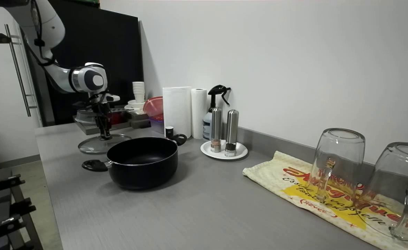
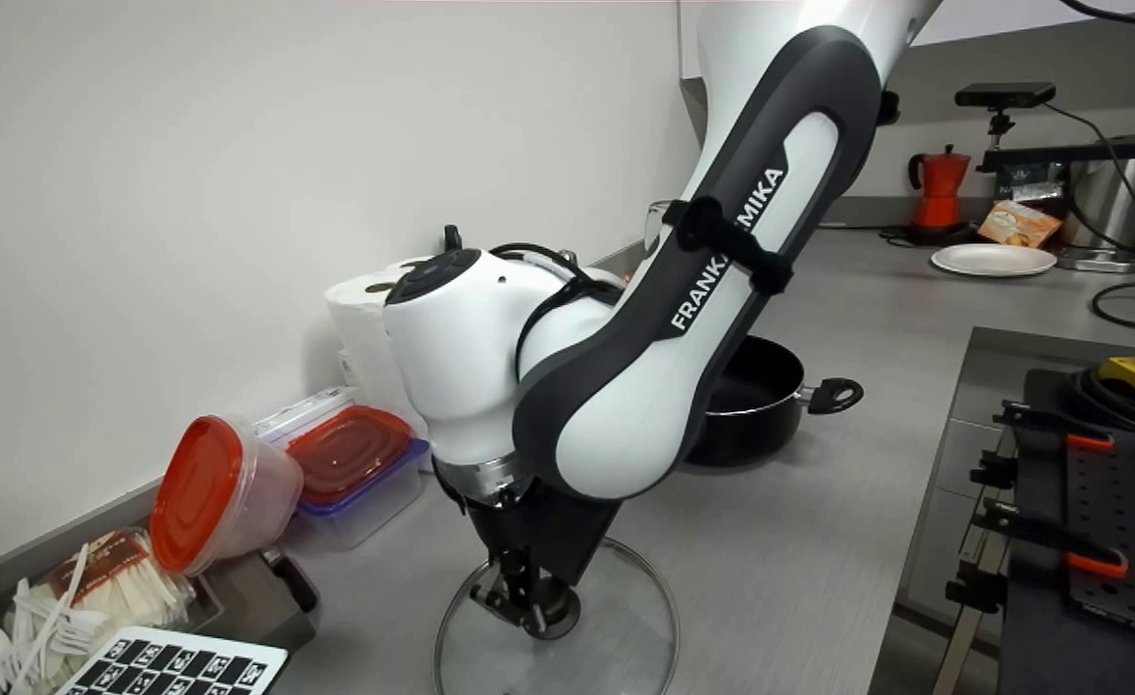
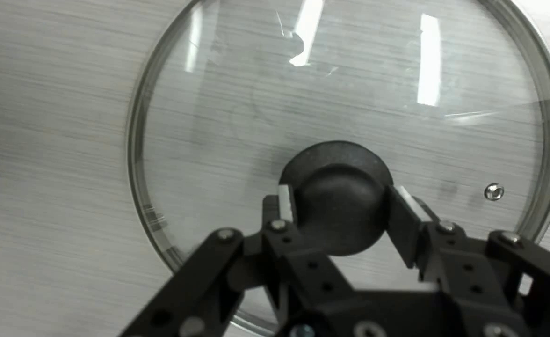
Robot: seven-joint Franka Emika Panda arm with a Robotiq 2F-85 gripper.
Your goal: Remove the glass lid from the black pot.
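Wrist view shows your gripper (image 3: 345, 204) clasped on the black knob (image 3: 338, 199) of the glass lid (image 3: 350, 112), its pads (image 3: 286, 203) bearing on opposite sides. A small metal fitting (image 3: 494, 192) is set in the glass to the right of the knob in that view, and a thin metal rim (image 3: 137, 140) runs around the edge. You have the lid off the black pot (image 1: 143, 175): in both exterior views it sits level, near the pot and apart from it. Whether its rim touches the counter (image 1: 197, 218) or is held just above cannot be determined. The pot stands upright on the counter, its dark interior exposed and its side handles (image 1: 99, 166) extending in opposite directions. In an exterior view, your arm (image 2: 616, 425) passes in front of part of the pot. Further items noted: in an exterior view, two metal grinders (image 1: 217, 125) stand on a white plate (image 1: 243, 149), near a spray bottle (image 1: 206, 126) and white paper rolls (image 1: 177, 111). Two upturned glass mugs (image 1: 339, 152) stand on a printed cloth (image 1: 270, 170). In an exterior view, red-lidded containers (image 2: 201, 497) sit along the wall (image 2: 191, 193) near the lid, and a red moka pot (image 2: 941, 193) stands toward the far end of the counter.
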